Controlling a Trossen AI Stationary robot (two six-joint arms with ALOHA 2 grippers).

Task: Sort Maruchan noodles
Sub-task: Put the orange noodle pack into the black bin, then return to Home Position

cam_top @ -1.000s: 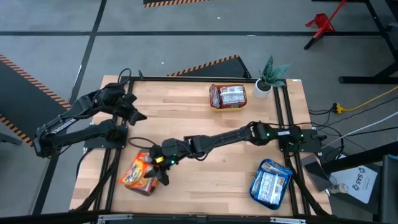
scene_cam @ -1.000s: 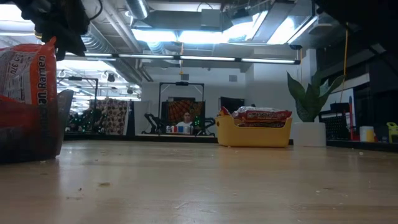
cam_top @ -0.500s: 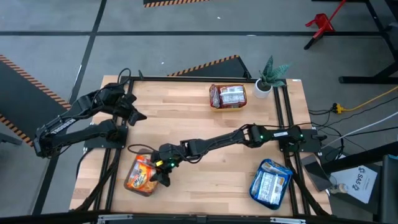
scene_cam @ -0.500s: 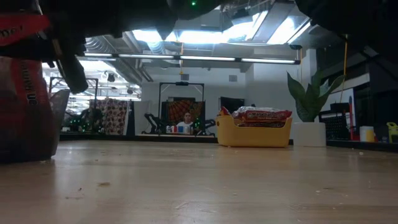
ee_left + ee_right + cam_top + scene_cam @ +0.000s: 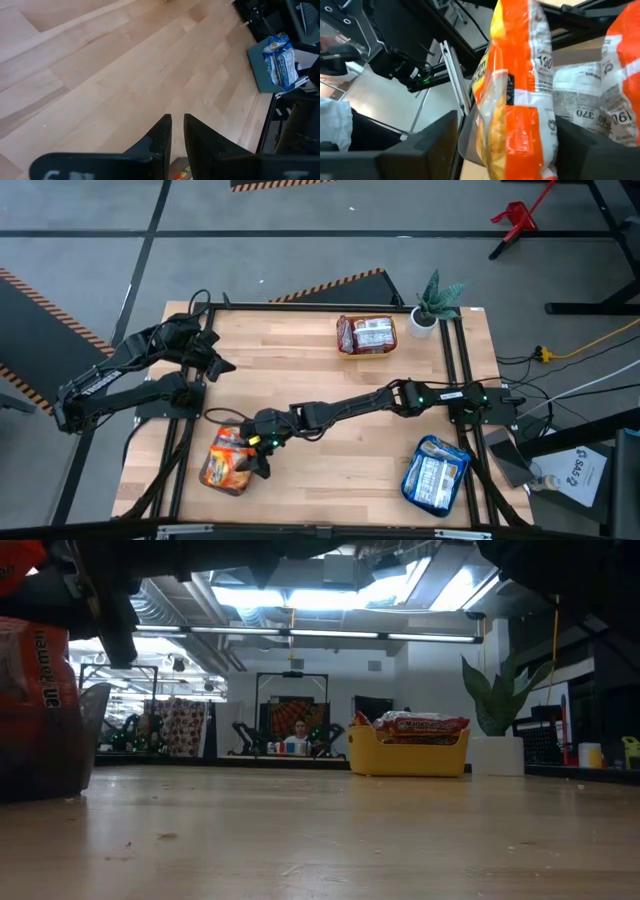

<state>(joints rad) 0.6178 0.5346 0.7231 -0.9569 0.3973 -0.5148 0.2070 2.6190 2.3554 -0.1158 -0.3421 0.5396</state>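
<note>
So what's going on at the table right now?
The robot is sorting ramen packets by colour. The right claw is stretched across to the grey tray at the front left, its fingers standing apart around an orange packet poised over the orange pile there. The red-and-white packets sit in the yellow bowl at the back, the blue-and-white packets in the teal tray at the front right. The left claw waits over bare wood at the table's left, nearly closed and empty.

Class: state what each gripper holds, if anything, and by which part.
Nothing is gripped. The right gripper stands open around the orange crinkly plastic noodle packet, a gap showing beside it; the left gripper is shut and empty.
</note>
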